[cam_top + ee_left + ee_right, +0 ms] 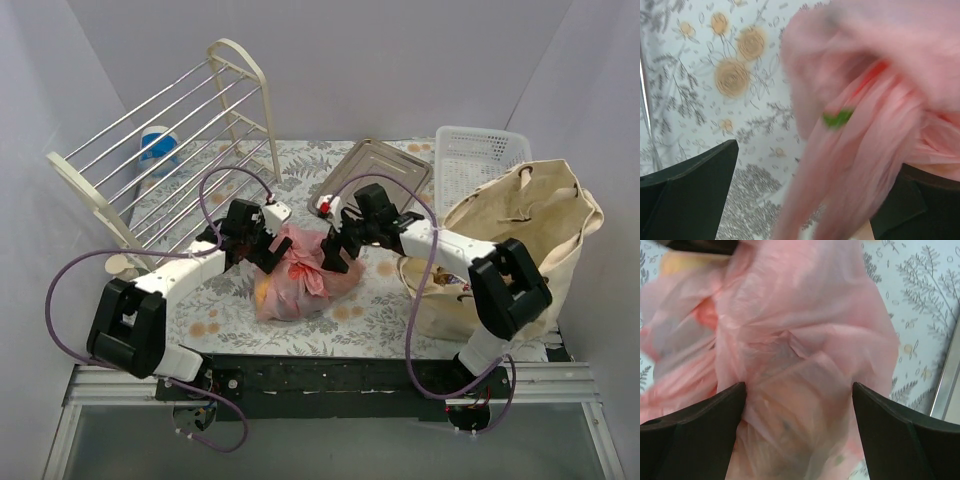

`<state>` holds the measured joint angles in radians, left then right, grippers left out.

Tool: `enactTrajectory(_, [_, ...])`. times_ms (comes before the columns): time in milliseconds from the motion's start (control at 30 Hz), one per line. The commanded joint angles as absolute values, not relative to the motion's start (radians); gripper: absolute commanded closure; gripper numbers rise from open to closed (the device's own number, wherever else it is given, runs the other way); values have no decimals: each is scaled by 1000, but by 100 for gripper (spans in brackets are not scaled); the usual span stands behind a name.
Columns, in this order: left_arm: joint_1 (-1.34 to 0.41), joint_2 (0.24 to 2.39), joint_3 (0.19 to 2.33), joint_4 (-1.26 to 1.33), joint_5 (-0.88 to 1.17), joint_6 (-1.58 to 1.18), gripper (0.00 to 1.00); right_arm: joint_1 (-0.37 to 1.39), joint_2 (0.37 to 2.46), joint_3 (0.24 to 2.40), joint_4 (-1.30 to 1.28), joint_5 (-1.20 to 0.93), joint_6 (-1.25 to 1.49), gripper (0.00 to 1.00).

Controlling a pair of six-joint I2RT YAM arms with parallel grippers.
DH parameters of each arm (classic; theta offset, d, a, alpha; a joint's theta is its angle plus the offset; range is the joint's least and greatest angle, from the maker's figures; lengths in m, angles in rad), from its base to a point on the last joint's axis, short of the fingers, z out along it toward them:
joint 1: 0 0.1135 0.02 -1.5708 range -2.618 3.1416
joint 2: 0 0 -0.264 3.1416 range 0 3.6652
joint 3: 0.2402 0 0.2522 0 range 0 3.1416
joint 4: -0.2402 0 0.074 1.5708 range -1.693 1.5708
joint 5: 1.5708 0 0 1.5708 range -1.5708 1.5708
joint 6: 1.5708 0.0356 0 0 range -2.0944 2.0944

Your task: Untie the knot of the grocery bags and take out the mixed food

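The pink plastic bag [300, 275] lies tied shut in the middle of the flowered table, with yellowish and red food showing dimly through its film. My left gripper [262, 250] is at its left top, open, and a blurred twisted strand of the pink bag [860, 150] hangs between its wide-set fingers [690, 190]. A red and green bit [840, 118] shows through the film. My right gripper [338, 250] stands open at the bag's right top, its fingers [690, 435] on either side of the pink bag's bulk [800, 390]. The beige canvas tote [520, 230] stands at the right.
A white slotted basket [480, 155] stands behind the tote, and a metal tray [370, 170] lies at the back centre. A cream wire rack [170, 150] leans at the back left with a blue-and-white tub [158, 150] behind it.
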<state>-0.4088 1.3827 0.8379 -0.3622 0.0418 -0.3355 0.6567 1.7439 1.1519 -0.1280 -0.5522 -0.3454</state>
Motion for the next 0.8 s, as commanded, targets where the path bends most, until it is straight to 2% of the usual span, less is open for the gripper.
enactTrajectory(0, [-407,1483,970,-166,-80,-238,2,664,1574,978,-132,-497,-331,6])
enactTrajectory(167, [-407,1476,1043,-277,32,-278,2,632,1545,1049,-126,-446,-314,5])
enactTrajectory(333, [-407,1342,1019,-429,116,-276,2,601,1588,1208,-149,-460,-316,5])
enactTrajectory(500, [-407,1213,977,-525,282,-279,2,601,1654,1278,-137,-515,-273,7])
enactTrajectory(767, [-446,1339,991,-434,445,-340,2,611,1726,1296,-156,-525,-222,11])
